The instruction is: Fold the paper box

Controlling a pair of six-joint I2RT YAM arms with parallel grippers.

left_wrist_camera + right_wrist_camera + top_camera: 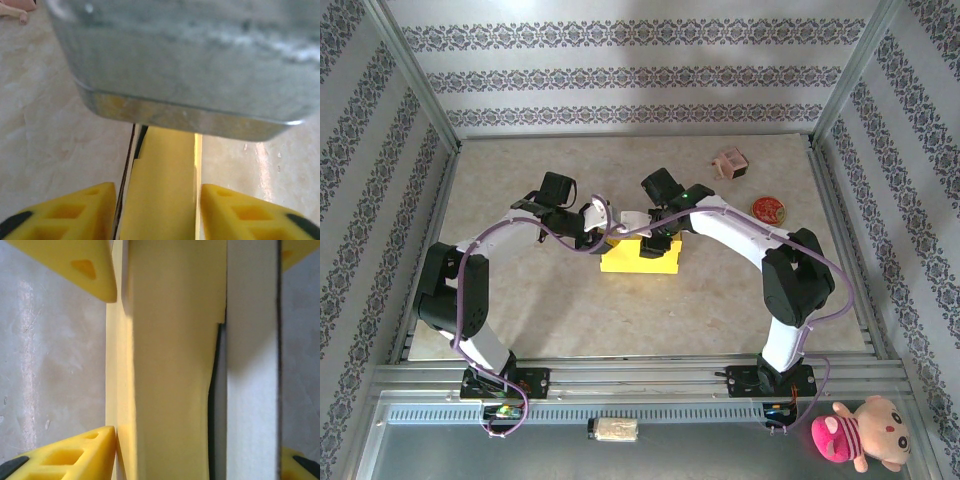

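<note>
Marble-look table (pixel 740 300) carried the paper box (pixel 640 262) at centre, long axis left-right; right gripper (pixel 197 445) straddled its far edge; left gripper (pixel 157 205) straddled that edge's left end, grip unclear.

From above, the far edge of the paper box (pixel 640 260) lies hidden under the left gripper (pixel 608 235) and the right gripper (pixel 655 243). In the left wrist view a blurred grey mass (pixel 190 65) sits too close to identify and hides the box's far part. Whether the left gripper's fingers (pixel 65 212) touch the yellow strip between them cannot be told. A pink thing (pixel 15 7) is cut off at the far-left corner. In the right wrist view the box runs off the far and near edges, and one finger (pixel 290 460) is a mere sliver. Two yellow wedges (pixel 75 260) at the top are cut off, owner unclear. A pale object (pixel 613 430) on the near rail is too small to tell.
</note>
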